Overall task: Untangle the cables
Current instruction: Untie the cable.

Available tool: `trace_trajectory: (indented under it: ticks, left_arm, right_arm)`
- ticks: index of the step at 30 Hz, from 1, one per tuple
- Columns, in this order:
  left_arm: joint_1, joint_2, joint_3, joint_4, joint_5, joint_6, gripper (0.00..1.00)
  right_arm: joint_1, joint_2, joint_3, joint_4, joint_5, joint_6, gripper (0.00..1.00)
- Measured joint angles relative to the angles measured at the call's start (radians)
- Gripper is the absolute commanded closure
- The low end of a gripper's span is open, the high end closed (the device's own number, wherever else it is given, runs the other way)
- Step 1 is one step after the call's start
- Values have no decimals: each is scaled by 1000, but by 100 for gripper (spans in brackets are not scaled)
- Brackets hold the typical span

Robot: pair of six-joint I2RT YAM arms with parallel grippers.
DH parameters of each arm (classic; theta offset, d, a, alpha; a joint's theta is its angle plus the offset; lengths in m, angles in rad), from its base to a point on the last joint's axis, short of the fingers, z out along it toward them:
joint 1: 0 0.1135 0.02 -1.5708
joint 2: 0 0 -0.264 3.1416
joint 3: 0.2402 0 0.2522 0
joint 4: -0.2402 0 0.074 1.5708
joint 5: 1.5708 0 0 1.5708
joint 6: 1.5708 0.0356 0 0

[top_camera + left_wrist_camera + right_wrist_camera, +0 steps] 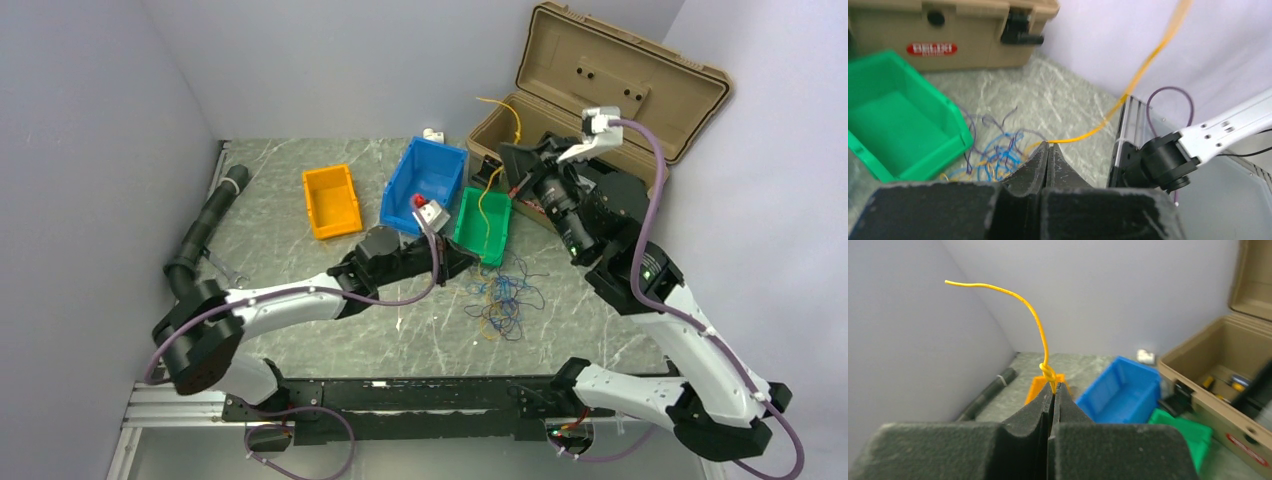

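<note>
left gripper (1048, 149), right gripper (1053, 388), each pinching yellow cable (1036, 319)

Bare table (400, 335) gives open passage in front of the cable tangle (505, 300). Behind it a green bin (483, 225), blue bin (425, 180) and tan case (600, 90) stand close together, with a yellow wire (481, 205) strung above the green bin.

yellow cable (1075, 139): blurred, leaves top edge | case (973, 50): cropped top
</note>
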Motion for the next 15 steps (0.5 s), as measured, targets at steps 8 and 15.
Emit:
trace_trajectory:
  ticks: [8,15]
  left_arm:
    - [0,-220,39,-108,-43,92,65]
    - [-1,-172,73,-184,-69,127,10]
  right_arm:
    - [-19,-139,-252,-50,182,21,100]
    - [-39,-116,-277,-94,198,40,100]
